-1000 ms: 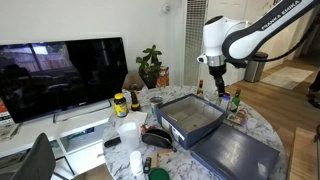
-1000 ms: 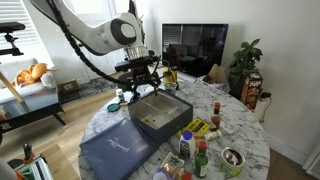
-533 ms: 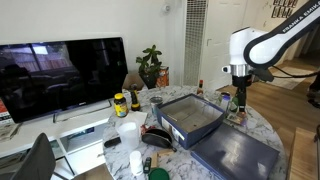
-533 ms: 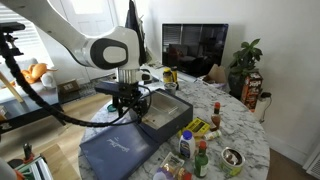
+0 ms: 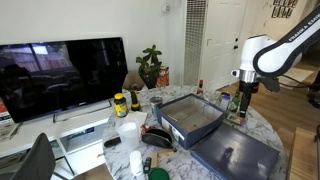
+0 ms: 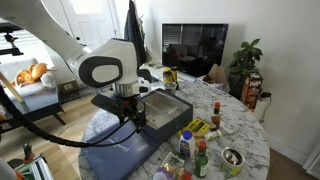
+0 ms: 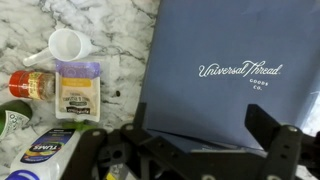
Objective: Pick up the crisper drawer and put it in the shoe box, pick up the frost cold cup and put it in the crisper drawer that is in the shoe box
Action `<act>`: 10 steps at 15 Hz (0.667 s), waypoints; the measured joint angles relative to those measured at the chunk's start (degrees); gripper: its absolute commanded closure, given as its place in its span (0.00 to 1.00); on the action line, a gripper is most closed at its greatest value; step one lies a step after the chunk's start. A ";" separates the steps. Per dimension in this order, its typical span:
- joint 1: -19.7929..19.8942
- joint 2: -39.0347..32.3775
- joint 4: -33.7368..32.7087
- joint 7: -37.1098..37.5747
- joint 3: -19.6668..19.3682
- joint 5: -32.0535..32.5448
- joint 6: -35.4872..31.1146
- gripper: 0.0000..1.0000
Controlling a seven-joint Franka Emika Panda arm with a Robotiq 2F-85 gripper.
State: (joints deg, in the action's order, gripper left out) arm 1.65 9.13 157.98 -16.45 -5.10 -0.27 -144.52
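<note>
The fingers point(image 7: 270, 140) are spread wide, gripping nothing, above the grey-blue lid point(image 7: 230, 70). The frost cold cup point(image 7: 65, 44) sits on the marble surface point(image 7: 110, 20) beside that lid, near the edge. The shoe box point(image 5: 190, 118) stands mid-surface.

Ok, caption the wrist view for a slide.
Open gripper above the grey-blue Universal Thread lid on the marble table.
</note>
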 measured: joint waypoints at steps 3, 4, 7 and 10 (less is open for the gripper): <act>0.08 -0.10 -0.19 0.08 -0.06 -0.06 0.00 0.00; 0.20 -0.66 -0.54 0.08 -0.34 -0.24 0.00 0.00; 0.41 -3.46 -1.91 -1.19 -1.72 -3.63 0.00 0.00; 0.57 -6.32 -3.58 -2.12 -1.92 -7.71 0.00 0.00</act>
State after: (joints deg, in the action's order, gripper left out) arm 2.22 2.81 154.40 -18.57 -7.03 -7.98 -144.53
